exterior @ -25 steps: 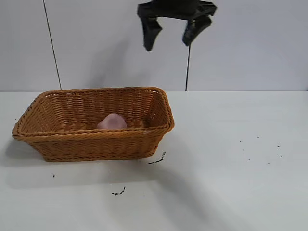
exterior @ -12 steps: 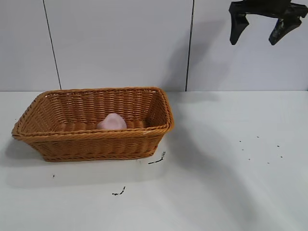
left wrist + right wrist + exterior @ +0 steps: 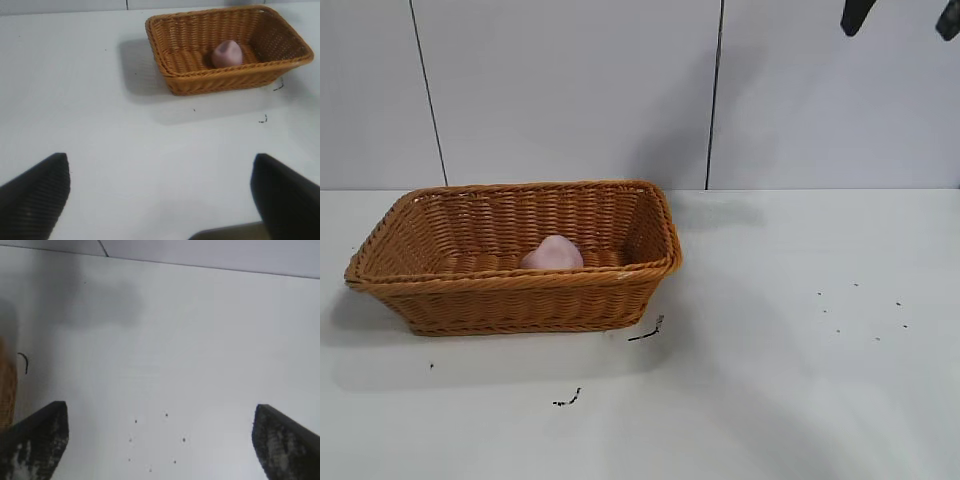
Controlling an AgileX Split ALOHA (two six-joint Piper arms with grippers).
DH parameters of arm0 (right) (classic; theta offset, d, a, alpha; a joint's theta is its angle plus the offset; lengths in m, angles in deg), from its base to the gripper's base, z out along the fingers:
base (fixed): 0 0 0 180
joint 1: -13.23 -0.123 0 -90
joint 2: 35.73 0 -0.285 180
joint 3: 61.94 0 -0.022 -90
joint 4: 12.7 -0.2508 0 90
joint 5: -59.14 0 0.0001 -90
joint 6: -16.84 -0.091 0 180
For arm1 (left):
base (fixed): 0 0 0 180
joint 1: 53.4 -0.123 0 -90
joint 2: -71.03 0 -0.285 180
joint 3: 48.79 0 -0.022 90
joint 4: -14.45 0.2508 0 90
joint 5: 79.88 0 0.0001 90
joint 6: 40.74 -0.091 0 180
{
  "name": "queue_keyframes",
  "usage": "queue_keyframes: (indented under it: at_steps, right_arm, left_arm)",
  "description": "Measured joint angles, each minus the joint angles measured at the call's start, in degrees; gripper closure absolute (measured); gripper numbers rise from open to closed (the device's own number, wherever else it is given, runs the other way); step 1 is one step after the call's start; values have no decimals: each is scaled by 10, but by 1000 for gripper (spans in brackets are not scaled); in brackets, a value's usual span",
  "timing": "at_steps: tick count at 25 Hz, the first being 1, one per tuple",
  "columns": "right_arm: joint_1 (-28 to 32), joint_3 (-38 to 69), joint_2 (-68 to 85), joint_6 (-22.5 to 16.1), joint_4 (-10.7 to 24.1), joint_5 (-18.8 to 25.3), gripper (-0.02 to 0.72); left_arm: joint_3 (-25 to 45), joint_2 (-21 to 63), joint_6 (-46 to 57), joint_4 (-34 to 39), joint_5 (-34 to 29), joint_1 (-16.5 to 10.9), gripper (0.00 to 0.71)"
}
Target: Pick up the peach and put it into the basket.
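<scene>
The pale-pink peach (image 3: 552, 253) lies inside the orange-brown wicker basket (image 3: 520, 277) at the table's left, near its front wall. In the left wrist view the peach (image 3: 226, 53) also sits in the basket (image 3: 225, 73), far off. My right gripper (image 3: 903, 18) is open and empty, high at the top right, with only its fingertips in view. In its own view the right gripper (image 3: 160, 410) hangs over bare table, with a sliver of basket (image 3: 6, 385) at the edge. My left gripper (image 3: 160, 165) is open and empty, well away from the basket and outside the exterior view.
Small black scraps (image 3: 647, 330) lie on the white table just in front of the basket's right corner, with more (image 3: 567, 400) nearer the front. Several dark specks (image 3: 860, 310) dot the right side. A grey panelled wall stands behind.
My open right gripper has swung from above the basket's right end to the far top right, rising nearly out of view. The peach and basket have not moved.
</scene>
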Motion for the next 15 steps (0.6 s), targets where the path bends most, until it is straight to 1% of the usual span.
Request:
queue_keyframes:
  at_steps: [3,8,13,15]
  right_arm:
    - [0,99,106,-6,0,0,8]
    - [0,295,294,-6,0,1,8]
    - [0,492,481,-6,-10,2,8]
    - [0,559,555,-6,-11,-7,8]
  left_arm:
    - [0,0,0,0,0,0,16]
    - [0,0,0,0,0,0,16]
    - [0,0,0,0,0,0,16]
    - [0,0,0,0,0,0,16]
